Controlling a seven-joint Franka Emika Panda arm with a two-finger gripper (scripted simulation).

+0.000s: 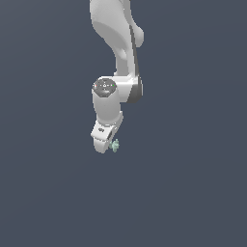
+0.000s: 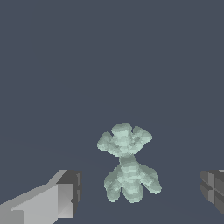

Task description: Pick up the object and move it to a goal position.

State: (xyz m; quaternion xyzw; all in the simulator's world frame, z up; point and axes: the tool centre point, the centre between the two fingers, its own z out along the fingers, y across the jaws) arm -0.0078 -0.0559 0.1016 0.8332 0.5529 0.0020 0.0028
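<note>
In the wrist view, one gray finger (image 2: pixel 65 194) is at about 8 o'clock. The little mint-green object (image 2: pixel 128 164) sits between the fingers, lumpy and knobbly, and touches neither one. The other finger (image 2: pixel 213 189) is far over at 4 o'clock, so the gripper (image 2: pixel 140 192) is spread wide apart with nothing in its hold.

In the exterior view, the white arm (image 1: pixel 116 43) hangs down from 12 o'clock. The object (image 1: pixel 115 145) peeks out just beside the gripper (image 1: pixel 107 144), toward 3 o'clock.
</note>
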